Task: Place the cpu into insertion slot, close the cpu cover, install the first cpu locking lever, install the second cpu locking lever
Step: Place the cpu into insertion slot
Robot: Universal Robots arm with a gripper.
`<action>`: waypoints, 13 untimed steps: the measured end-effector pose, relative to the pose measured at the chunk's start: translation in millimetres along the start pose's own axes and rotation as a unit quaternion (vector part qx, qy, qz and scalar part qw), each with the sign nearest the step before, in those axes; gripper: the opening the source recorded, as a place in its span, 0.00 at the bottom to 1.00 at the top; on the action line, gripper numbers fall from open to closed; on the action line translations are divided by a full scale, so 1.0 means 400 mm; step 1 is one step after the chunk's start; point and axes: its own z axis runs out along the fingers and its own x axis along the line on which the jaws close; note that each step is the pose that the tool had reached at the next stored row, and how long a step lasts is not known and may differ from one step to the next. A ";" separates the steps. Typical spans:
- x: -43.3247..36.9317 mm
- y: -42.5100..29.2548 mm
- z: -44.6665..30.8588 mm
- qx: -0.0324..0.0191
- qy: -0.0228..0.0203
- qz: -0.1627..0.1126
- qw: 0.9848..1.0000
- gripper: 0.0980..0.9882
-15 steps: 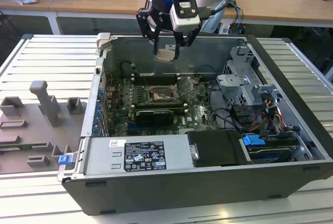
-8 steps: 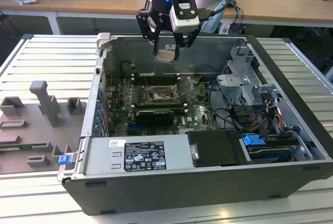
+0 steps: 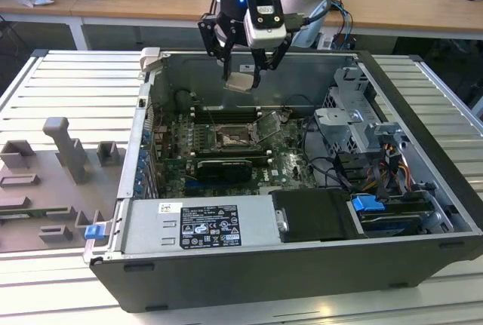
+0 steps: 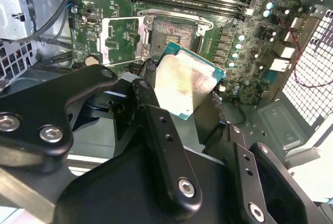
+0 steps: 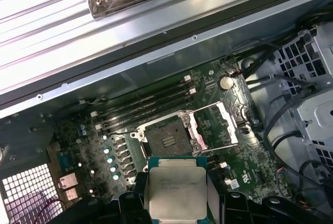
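Your gripper [image 3: 241, 78] is clamped on the cpu [image 4: 183, 86] by two opposite edges. It holds the chip pale face up and slightly tilted, above the open computer case [image 3: 302, 280]. Below the chip, the insertion slot [image 5: 166, 138] lies exposed on the green board. The cpu cover [image 5: 218, 125] stands swung open just beside the slot. Beyond the slot run the long black memory slots [image 5: 145, 104]. Black cables [image 5: 255, 63] trail near the drive cage [image 3: 355, 125].
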 end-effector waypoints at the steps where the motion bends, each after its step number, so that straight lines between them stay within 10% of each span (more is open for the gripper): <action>1: 0.000 0.000 0.001 0.000 0.000 0.003 1.000 0.49; 8: 0.000 0.000 0.005 -0.001 -0.003 0.038 0.999 0.49; 13: 0.000 -0.001 0.010 -0.002 -0.008 0.093 0.996 0.49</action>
